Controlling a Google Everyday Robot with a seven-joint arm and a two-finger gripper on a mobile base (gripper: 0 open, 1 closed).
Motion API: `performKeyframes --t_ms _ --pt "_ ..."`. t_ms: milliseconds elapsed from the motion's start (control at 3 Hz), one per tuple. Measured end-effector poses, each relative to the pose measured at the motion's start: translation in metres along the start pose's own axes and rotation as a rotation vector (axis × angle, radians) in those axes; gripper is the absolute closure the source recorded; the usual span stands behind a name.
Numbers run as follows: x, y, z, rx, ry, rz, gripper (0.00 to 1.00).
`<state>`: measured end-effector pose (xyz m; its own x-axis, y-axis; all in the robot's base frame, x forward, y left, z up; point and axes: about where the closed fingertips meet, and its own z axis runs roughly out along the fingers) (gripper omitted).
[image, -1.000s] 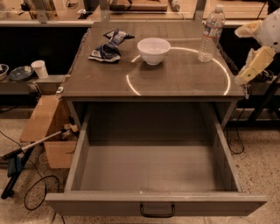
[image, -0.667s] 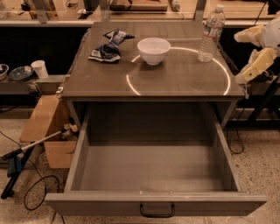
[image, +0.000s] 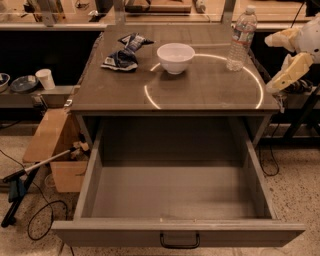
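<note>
In the camera view, the gripper (image: 270, 65) is seen at the far right edge of the scene, beyond the right rim of the table (image: 200, 92) and higher than its top. Its two pale fingers (image: 292, 70) are spread wide apart, one above the other, with the tips turned left toward the table, and nothing is held between them. No thing is touched by it.

The bottle (image: 241, 37) is the thing nearest to it. The bottle is stood upright on the far right part of the tabletop, a little left of the gripper and apart from it. Its cap is on.

A white bowl (image: 175, 57) is set upright near the far middle of the top, well left of the bottle. A crumpled dark bag (image: 124, 50) is laid further left, near the far left corner, apart from the bowl. A thin ring of light is thrown across the tabletop, between bowl and bottle.

Under the top, a deep drawer (image: 87, 185) is pulled fully out toward the near side; its handle (image: 180, 242) is seen on the front.

A cardboard box (image: 50, 145) is stood on the floor left of the table. A white cup (image: 46, 78) is kept on a low shelf beyond it.
</note>
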<state>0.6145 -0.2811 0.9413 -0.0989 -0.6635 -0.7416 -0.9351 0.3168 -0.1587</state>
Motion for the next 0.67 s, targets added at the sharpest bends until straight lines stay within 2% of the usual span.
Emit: performKeyframes --t_ms 667 --pt "0.0025 -0.0128 0.0081 0.04 -0.022 -0.01 0.0"
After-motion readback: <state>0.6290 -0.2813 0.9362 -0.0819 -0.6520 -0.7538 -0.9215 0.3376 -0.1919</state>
